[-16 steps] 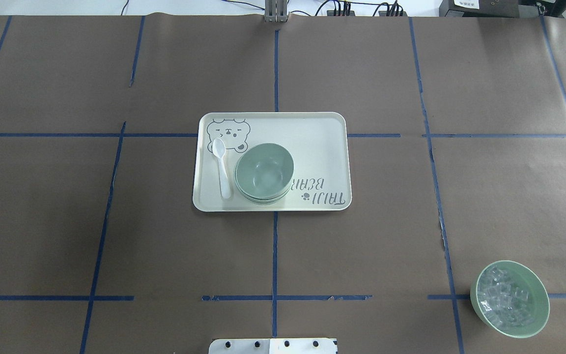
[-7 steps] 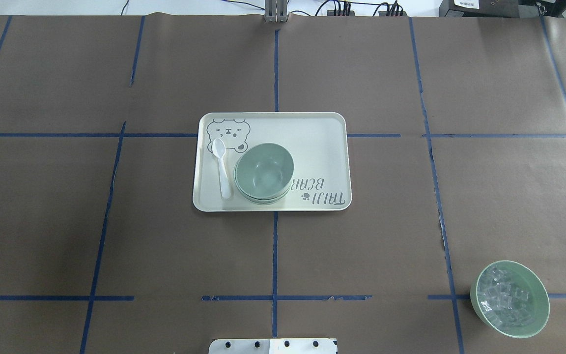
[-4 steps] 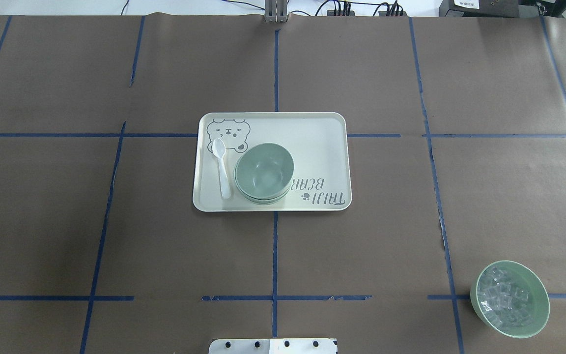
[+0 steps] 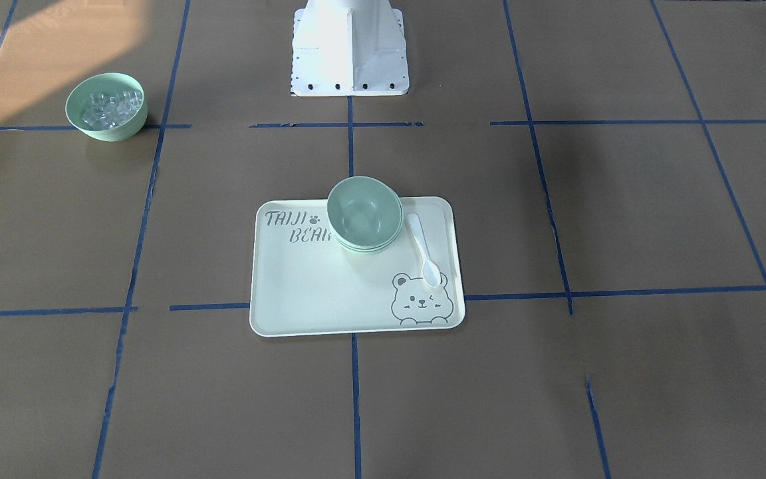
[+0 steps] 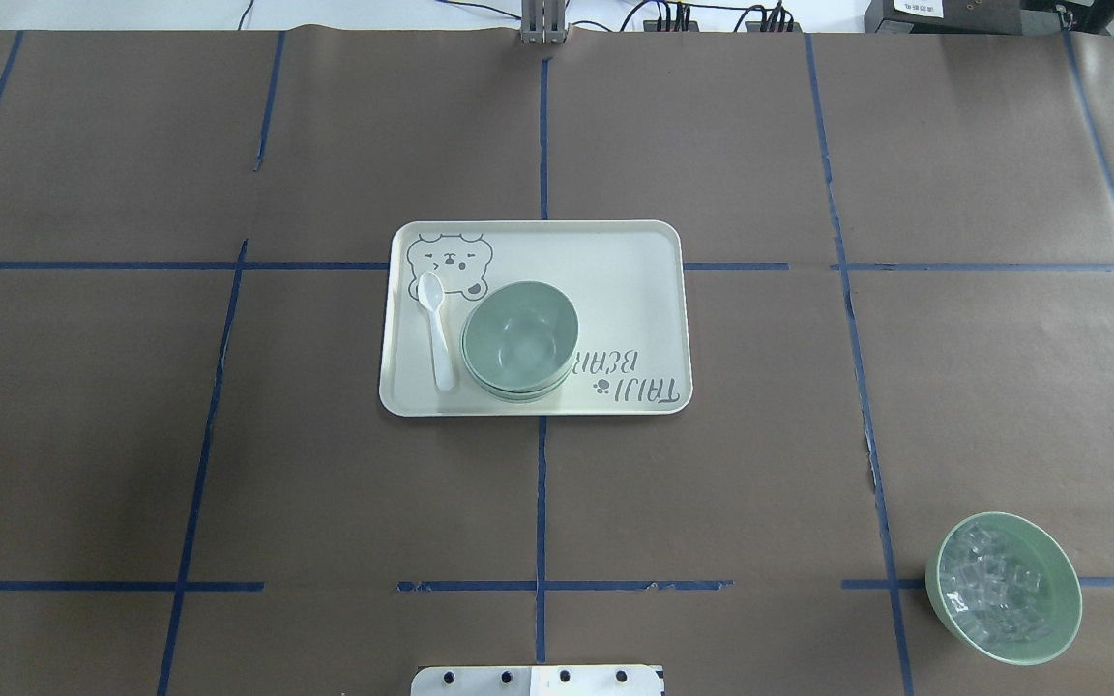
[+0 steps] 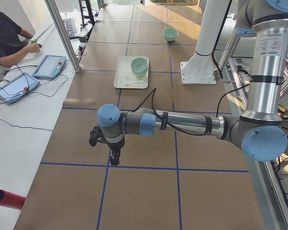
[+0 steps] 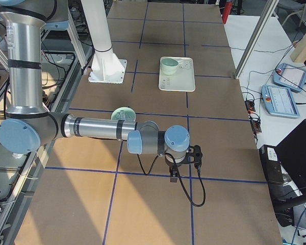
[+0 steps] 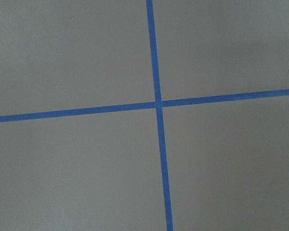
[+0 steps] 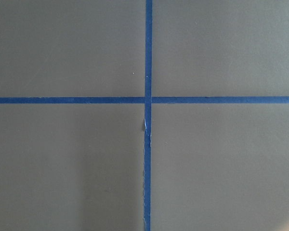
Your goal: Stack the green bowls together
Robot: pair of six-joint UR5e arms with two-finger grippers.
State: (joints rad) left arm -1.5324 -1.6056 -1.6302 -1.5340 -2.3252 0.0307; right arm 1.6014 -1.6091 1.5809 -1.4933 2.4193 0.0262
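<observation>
Green bowls (image 5: 518, 338) nested in one stack on cream bear tray (image 5: 615, 261), mid worktop; only thin rim edges of the lower ones show, exact count hard to confirm. White spoon (image 5: 438, 333) lies on the tray just beside the stack, toward the left end. Separate green bowl with clear cubes (image 5: 1002, 588) sits near the robot-side edge, toward the right corner, well apart. Left gripper (image 6: 114, 157) hangs over the worktop's left end, right gripper (image 7: 172, 176) over the right end, both small and seen only side-on, so whether the fingers are spread or closed, can't tell. Wrist views show only brown paper and blue tape crosses
</observation>
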